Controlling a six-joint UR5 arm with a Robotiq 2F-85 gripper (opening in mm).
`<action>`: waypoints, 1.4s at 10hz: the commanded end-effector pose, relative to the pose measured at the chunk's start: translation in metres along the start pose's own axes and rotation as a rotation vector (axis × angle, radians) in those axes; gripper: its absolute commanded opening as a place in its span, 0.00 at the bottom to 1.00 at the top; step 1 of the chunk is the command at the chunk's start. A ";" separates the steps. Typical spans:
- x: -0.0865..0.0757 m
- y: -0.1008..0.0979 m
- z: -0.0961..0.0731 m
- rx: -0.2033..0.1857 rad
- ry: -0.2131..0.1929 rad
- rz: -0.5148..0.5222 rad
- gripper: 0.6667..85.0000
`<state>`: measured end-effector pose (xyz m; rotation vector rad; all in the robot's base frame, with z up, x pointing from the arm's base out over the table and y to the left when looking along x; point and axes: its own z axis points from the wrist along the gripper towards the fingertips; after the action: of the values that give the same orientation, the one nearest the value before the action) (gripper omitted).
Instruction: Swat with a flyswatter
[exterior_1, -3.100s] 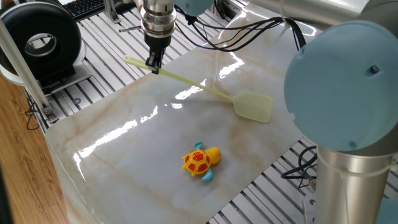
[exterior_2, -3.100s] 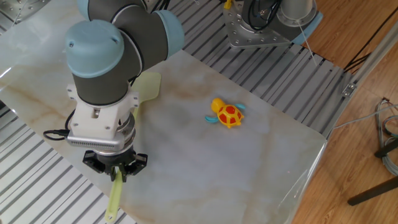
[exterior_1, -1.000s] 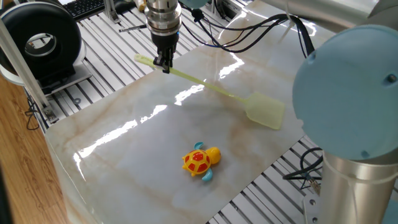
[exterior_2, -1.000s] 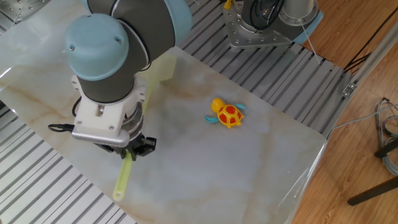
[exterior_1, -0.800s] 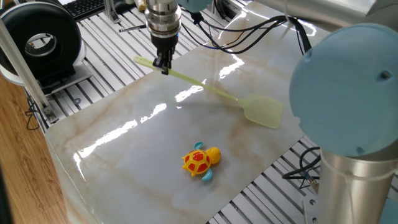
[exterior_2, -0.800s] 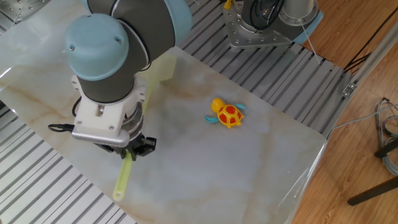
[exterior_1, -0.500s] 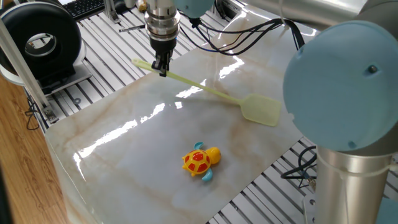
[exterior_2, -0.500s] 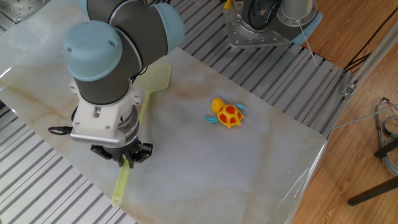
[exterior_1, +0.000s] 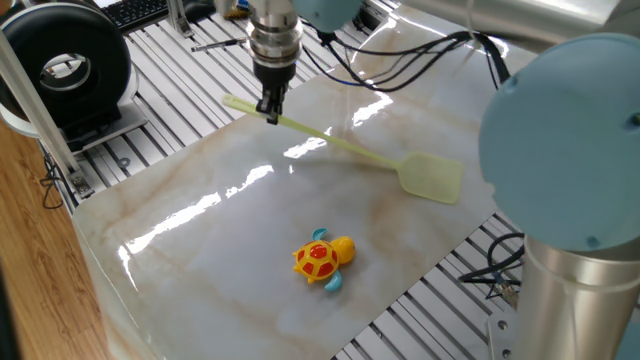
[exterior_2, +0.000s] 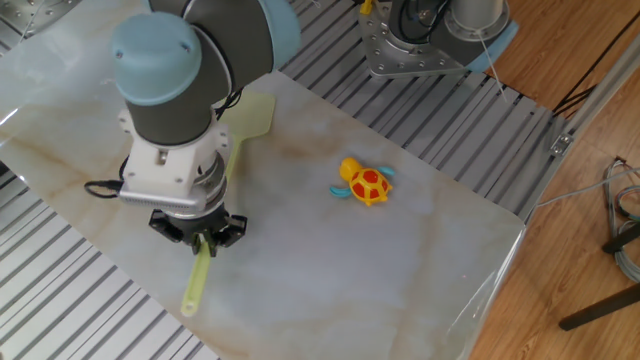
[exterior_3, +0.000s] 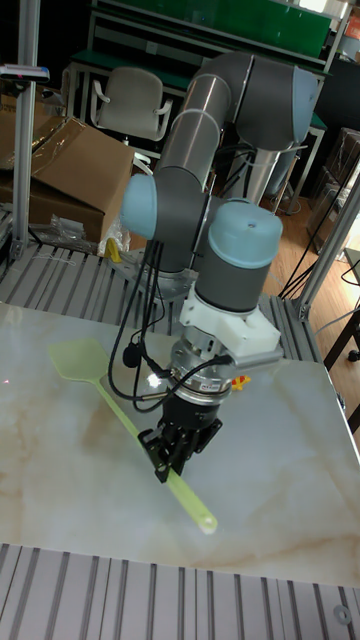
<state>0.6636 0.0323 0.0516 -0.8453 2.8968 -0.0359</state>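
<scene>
While pinching flyswatter (exterior_1: 345, 148) handle near its free end, tool (exterior_1: 270, 110) points straight down over bench (exterior_1: 200, 250). Mesh head lies toward far bench edge; handle tip juts past tool. Toy turtle (exterior_1: 323, 259) sits mid-bench, well apart from flyswatter.

On my worktop (exterior_1: 200, 260) I count one flyswatter (exterior_1: 345, 150) and one toy turtle (exterior_1: 322, 259), so two loose things in total. I see also one robot arm (exterior_2: 190, 70), and it has one hand (exterior_2: 201, 243).
</scene>
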 end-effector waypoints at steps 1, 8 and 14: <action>0.010 0.003 0.012 -0.010 -0.019 0.026 0.37; -0.005 0.005 -0.030 -0.044 -0.018 -0.015 0.56; -0.013 -0.002 -0.008 -0.035 -0.010 0.119 0.01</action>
<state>0.6712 0.0372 0.0635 -0.7501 2.9220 0.0155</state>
